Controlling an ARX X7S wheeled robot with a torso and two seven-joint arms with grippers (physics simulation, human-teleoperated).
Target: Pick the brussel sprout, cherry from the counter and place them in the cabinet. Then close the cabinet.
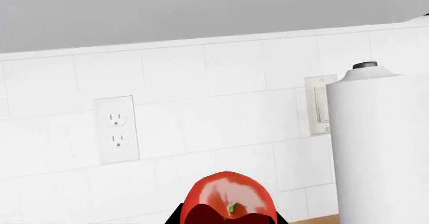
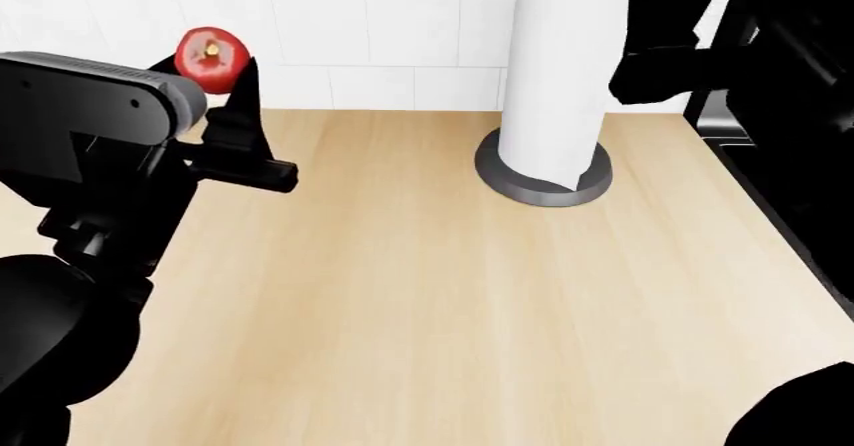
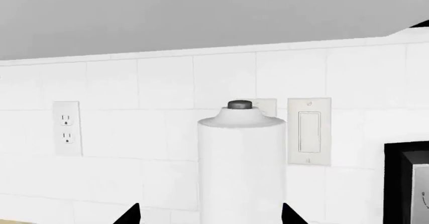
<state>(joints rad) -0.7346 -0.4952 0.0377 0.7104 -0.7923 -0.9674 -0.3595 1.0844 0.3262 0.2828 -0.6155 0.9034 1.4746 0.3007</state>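
Now cherry [image 2: 211,57] between left jaws.

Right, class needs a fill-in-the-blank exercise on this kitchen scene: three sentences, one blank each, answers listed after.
1. The left gripper holds the ____, a small glossy red fruit.
2. The paper towel roll stands upright on a round grey ____ on the counter.
3. On the tiled wall, left of the roll in the left wrist view, is a white electrical ____.

Missing words: cherry; base; outlet
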